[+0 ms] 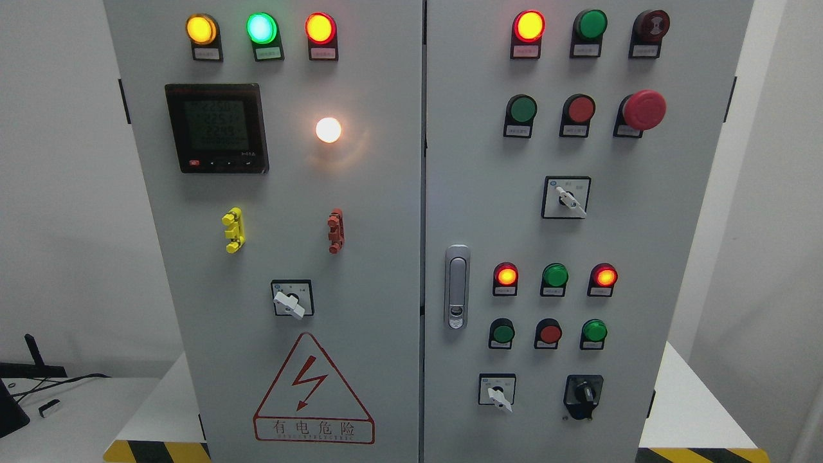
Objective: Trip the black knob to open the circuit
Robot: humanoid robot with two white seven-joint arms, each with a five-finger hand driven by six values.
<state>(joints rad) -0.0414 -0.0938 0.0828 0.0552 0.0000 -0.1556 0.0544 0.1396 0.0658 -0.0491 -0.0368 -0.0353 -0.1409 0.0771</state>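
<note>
The black knob [584, 393] sits at the lower right of the right door of a grey electrical cabinet [386, 257]. Its pointer stands roughly upright on a black plate. A white-handled selector switch [498, 393] is just to its left. Neither of my hands nor arms shows in the head view.
The right door carries lit red lamps, green and red push buttons, a red mushroom stop button [643, 109], another white selector [567, 198] and a chrome door latch [457, 286]. The left door holds a meter [217, 127], lamps, a white selector [290, 300] and a red hazard triangle [313, 392].
</note>
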